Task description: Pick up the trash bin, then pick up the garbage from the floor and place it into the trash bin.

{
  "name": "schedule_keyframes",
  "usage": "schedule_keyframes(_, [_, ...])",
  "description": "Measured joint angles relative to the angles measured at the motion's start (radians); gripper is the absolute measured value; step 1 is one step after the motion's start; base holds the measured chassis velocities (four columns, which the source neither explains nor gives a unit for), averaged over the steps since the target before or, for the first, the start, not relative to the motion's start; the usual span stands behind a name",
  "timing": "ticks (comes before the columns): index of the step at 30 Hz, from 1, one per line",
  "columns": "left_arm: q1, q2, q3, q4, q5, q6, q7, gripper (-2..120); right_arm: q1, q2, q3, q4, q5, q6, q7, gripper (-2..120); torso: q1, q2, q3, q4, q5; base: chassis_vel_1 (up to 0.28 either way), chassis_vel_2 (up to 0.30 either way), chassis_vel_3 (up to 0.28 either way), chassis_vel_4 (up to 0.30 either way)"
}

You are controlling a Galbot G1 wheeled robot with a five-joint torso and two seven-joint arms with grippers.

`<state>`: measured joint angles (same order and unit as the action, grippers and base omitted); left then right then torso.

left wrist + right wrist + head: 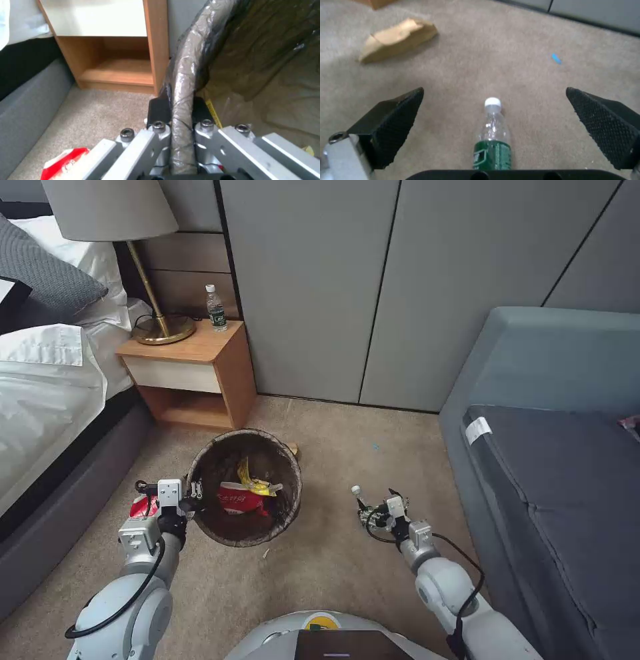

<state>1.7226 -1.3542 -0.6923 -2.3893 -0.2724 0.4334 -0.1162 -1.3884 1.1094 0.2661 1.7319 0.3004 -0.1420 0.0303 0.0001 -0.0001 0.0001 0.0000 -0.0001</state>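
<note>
The trash bin (245,488) sits before the nightstand (190,373), bottle (361,501) to its right.

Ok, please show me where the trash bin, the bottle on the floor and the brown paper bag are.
trash bin (291,493), head view, right side of its rim.
bottle (492,150), right wrist view, green label.
brown paper bag (398,38), right wrist view, middle of the bag.

Bottle (492,140) base cut off; red carton (143,506) half hidden.

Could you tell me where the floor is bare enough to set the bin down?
Bare carpet lies between the trash bin and the right gripper, toward the cabinet doors. It is crowded by the left gripper, beside a red-and-white carton.
</note>
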Motion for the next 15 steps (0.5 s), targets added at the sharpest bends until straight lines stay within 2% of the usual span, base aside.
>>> schedule_keyframes(5, [0.000, 0.001, -0.002, 0.000, 0.000, 0.000, -0.001, 0, 0.040, 0.003, -0.009, -0.058, 0.019, -0.014, -0.016, 100, 0.000, 0.000, 0.000, 0.0000, 0.0000, 0.000, 0.000, 0.000, 0.000])
schedule_keyframes(8, [0.001, 0.002, -0.003, 0.001, -0.001, 0.001, -0.001, 0, 0.097, 0.018, -0.016, -0.165, 0.051, -0.031, -0.027, 100, 0.000, 0.000, 0.000, 0.0000, 0.0001, 0.000, 0.000, 0.000, 0.000])
schedule_keyframes(15, [0.001, 0.001, 0.000, 0.004, 0.000, 0.001, -0.002, 0, 0.156, 0.031, -0.016, -0.282, 0.048, -0.017, -0.044, 100, 0.000, 0.000, 0.000, -0.0001, 0.0001, 0.000, 0.000, 0.000, 0.000])
